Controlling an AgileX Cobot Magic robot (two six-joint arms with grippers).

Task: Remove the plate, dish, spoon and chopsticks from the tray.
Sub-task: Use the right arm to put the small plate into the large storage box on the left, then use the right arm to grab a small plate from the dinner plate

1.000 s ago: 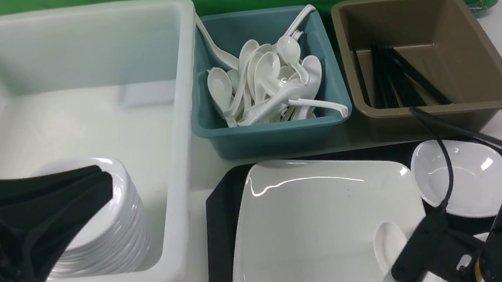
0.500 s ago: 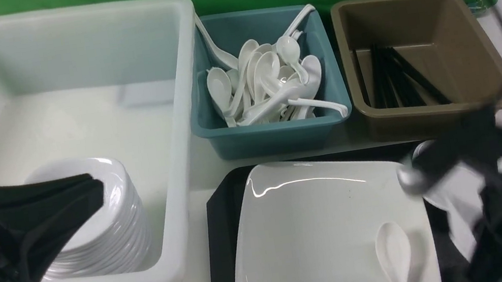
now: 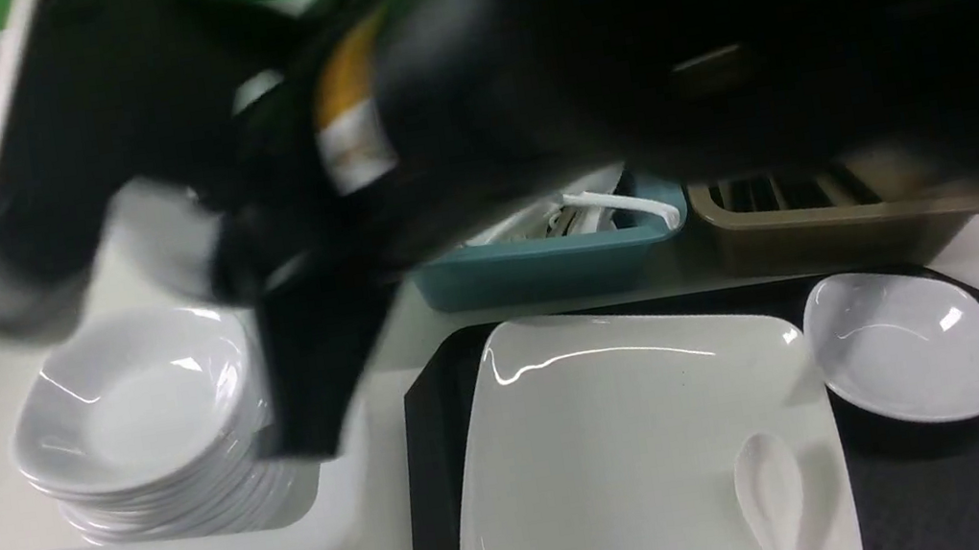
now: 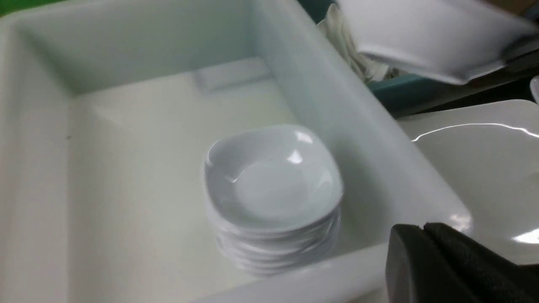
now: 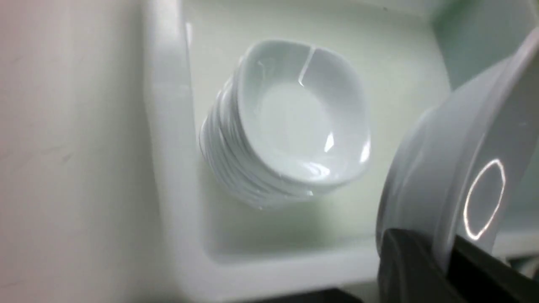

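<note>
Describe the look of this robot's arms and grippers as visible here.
The right arm is bulky and black, with an orange-and-white band and a rounded silvery part near its wrist. The left gripper and right gripper both have dark, tapering fingers.

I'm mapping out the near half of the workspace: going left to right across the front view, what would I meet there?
Stack of white dishes, large square plate, small dish on the tray.
</note>
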